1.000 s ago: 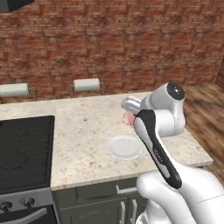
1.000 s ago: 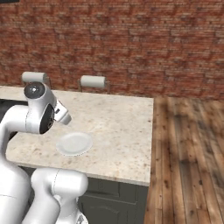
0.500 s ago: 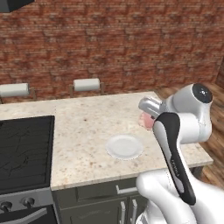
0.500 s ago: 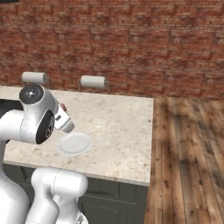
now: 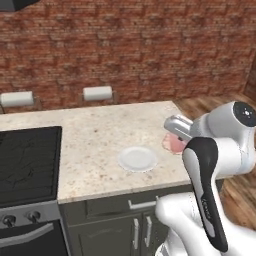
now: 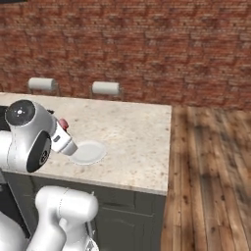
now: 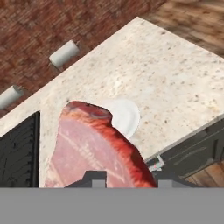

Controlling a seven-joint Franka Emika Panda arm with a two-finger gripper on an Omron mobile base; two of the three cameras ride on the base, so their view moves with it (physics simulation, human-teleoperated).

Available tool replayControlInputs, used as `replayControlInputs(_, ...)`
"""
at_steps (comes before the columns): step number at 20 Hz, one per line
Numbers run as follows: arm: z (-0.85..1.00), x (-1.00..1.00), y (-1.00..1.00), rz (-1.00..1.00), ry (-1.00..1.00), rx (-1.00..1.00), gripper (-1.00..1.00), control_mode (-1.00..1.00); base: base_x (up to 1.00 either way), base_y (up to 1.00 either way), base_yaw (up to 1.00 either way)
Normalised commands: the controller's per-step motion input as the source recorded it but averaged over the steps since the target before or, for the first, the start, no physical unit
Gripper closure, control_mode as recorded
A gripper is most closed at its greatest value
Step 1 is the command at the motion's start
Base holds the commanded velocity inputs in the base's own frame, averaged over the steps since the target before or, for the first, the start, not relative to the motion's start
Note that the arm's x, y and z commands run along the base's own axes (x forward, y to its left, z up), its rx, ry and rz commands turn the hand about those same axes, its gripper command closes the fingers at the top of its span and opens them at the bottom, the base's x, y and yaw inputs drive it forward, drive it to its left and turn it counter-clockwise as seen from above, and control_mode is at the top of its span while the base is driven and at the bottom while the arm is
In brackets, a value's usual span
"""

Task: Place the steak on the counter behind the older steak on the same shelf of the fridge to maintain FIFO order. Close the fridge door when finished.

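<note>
Gripper (image 7: 127, 178) is clamped on the steak (image 7: 94, 151), so we've got it lifted off the counter (image 5: 105, 135) away from the plate (image 7: 127, 114). Fridge run, shelving and door-closing are all left.

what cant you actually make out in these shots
- Gripper: in the right base view the hand covers the finger tips, so the contact itself is hidden.
- Steak in the left base view: mostly hidden behind the white arm.
- Plate: its near-left edge is covered by the wrist in the right base view.
- Stove top: cut off by the left base view's left edge.
</note>
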Motion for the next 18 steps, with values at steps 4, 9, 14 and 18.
replayControlInputs(4, 0.0, 0.0, 0.0, 0.0, 0.0, 0.0, 1.0, 1.0, -0.84, -0.88, -0.07)
replayControlInputs(9, 0.0, 0.0, 0.0, 0.0, 0.0, 0.0, 1.0, 1.0, -0.61, -0.93, -0.22)
replayControlInputs(14, 0.0, 0.0, 0.0, 0.0, 0.0, 0.0, 1.0, 1.0, -0.19, -0.61, -0.4)
replayControlInputs(18, 0.0, 0.0, 0.0, 0.0, 0.0, 0.0, 1.0, 1.0, -0.01, -0.37, -0.53)
